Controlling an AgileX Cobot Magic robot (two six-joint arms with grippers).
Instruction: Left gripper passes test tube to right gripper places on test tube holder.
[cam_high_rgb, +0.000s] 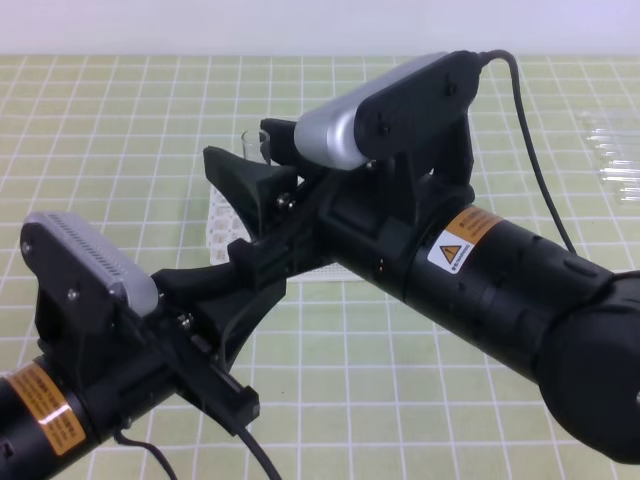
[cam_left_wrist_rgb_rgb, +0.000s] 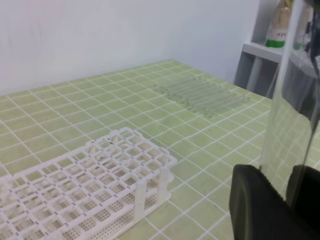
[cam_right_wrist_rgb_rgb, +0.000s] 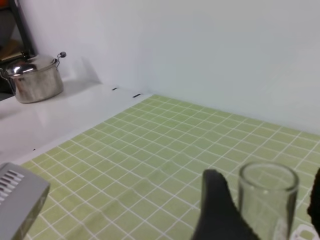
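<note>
Looming closest to the overhead camera, the right gripper (cam_high_rgb: 262, 205) on its thick black arm is reaching in from the right and crossing the middle of the green gridded mat (cam_high_rgb: 120, 130), its jaws standing apart on either side of the test tube (cam_high_rgb: 254, 144) near the rim. In the right wrist view one black finger (cam_right_wrist_rgb_rgb: 216, 207) is sitting just beside the glass with a sliver of gap showing, so this pincer is judged not yet clamped.

Lower left, the left gripper (cam_high_rgb: 232, 330) is coming up from the near corner, and its wrist view is showing two dark pads (cam_left_wrist_rgb_rgb: 260, 200) pinched against the lower part of the tube, which is standing close to upright; this pincer is nearly closed and holding the glass.

Beneath the meeting point, the white test tube holder (cam_left_wrist_rgb_rgb: 95, 185) is lying on the mat, partly hidden by the arms in the overhead view. A bunch of spare tubes (cam_left_wrist_rgb_rgb: 202, 92) is lying well apart at the far right.

Doing the handover well is probably calling for the right jaws to close squarely on the tube, gently, keeping it upright, with the left one releasing only once that grip is firm, since smooth glass is likely to slip or tilt.
</note>
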